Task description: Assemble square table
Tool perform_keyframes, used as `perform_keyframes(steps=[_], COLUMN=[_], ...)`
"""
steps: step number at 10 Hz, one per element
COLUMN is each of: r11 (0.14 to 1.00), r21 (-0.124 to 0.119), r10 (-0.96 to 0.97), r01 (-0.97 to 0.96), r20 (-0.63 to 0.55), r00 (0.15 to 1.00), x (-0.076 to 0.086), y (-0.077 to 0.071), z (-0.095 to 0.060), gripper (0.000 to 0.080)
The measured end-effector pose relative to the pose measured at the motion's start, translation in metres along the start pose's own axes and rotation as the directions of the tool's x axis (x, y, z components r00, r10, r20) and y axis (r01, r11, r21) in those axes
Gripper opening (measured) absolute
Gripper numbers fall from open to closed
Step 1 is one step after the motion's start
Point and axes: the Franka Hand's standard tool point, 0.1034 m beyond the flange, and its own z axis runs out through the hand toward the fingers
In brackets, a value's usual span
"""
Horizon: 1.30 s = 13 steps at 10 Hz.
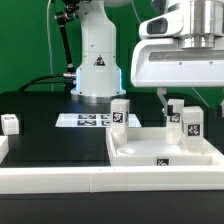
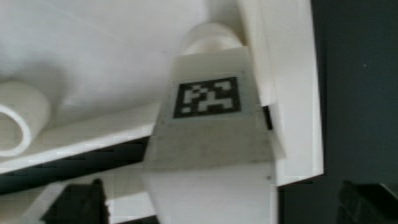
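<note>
The end effector [image 1: 174, 103] hangs over the tabletop [image 1: 145, 148], toward the exterior view's right. Its jaws stand apart. A tagged leg [image 1: 176, 112] sits between them, and neither finger [image 1: 160, 98] visibly touches it, so nothing is gripped. In the wrist view this leg runs lengthwise between the two dark fingertips with its tag facing the camera, close beside the tabletop's raised rim.

The tabletop lies flat on the black worktop [image 1: 50, 138], rim up, with a small tag on its front wall. A second leg [image 1: 193, 123] stands just beside the first, further toward the exterior view's left and close to the end effector. A third leg [image 1: 120, 113] stands upright at the tabletop's back corner on the exterior view's left. It stands inside the rim. A fourth leg [image 1: 10, 124] lies well apart from the tabletop, near the exterior view's left edge.

The marker board [image 1: 86, 119] lies behind the tabletop, between it and the robot base [image 1: 98, 65]. A long white rail [image 1: 50, 182] runs along the front of the tabletop.
</note>
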Motion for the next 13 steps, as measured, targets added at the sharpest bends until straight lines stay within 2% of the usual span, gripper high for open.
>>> perform_keyframes(steps=[1, 4, 6, 7, 8, 11, 13], r11=[0.998, 0.998, 0.999, 0.999, 0.999, 1.000, 0.984], r21=[-0.004, -0.003, -0.004, -0.004, -0.004, -0.004, -0.007], r10=[-0.065, -0.055, -0.054, -0.054, -0.038, 0.023, 0.180], r01=[0.065, 0.055, 0.054, 0.054, 0.038, -0.023, -0.180], r20=[-0.004, -0.005, -0.004, -0.004, -0.004, -0.004, -0.006], r00=[0.998, 0.998, 0.999, 0.999, 0.999, 1.000, 0.984], x=[0.0005, 0.0005, 0.0006, 0.0006, 0.0006, 0.0007, 0.0014], y=[-0.0009, -0.0015, -0.0010, -0.0009, -0.0008, 0.0000, 0.0031], z=[-0.0003, -0.0004, -0.0002, -0.0002, -0.0002, 0.0001, 0.0006], gripper=[0.0649, 0.0649, 0.0392, 0.0392, 0.0288, 0.0289, 0.0289])
